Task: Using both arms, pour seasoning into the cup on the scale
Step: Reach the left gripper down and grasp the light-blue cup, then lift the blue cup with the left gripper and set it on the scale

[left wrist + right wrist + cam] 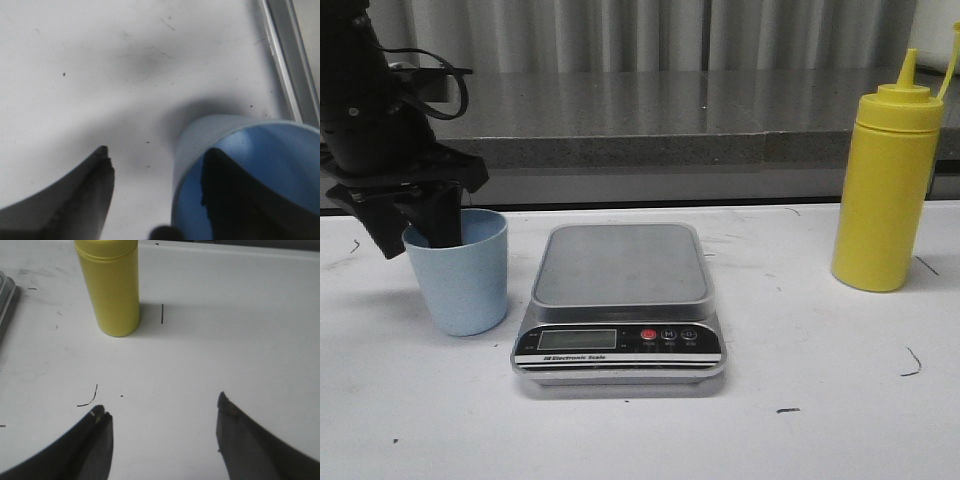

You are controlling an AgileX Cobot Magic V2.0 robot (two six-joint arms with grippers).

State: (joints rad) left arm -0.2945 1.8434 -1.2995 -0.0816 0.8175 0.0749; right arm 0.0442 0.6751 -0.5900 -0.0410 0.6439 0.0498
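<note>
The pale blue cup (460, 275) stands upright on the table, just left of the silver scale (620, 265), whose grey platform is bare. My left gripper (415, 238) is open and straddles the cup's left wall. One finger (235, 195) reaches inside the cup (200, 137), the other finger (92, 195) hangs outside it, with a gap to the wall. The yellow seasoning bottle (885, 185) stands upright at the right, nozzle capped. My right gripper (160, 404) is open over bare table, well short of the bottle (111, 285), and does not show in the front view.
A grey stone ledge (720, 110) runs along the back of the white table (820, 400). The scale's edge (6, 300) shows beside the bottle in the right wrist view. Small pen marks dot the tabletop.
</note>
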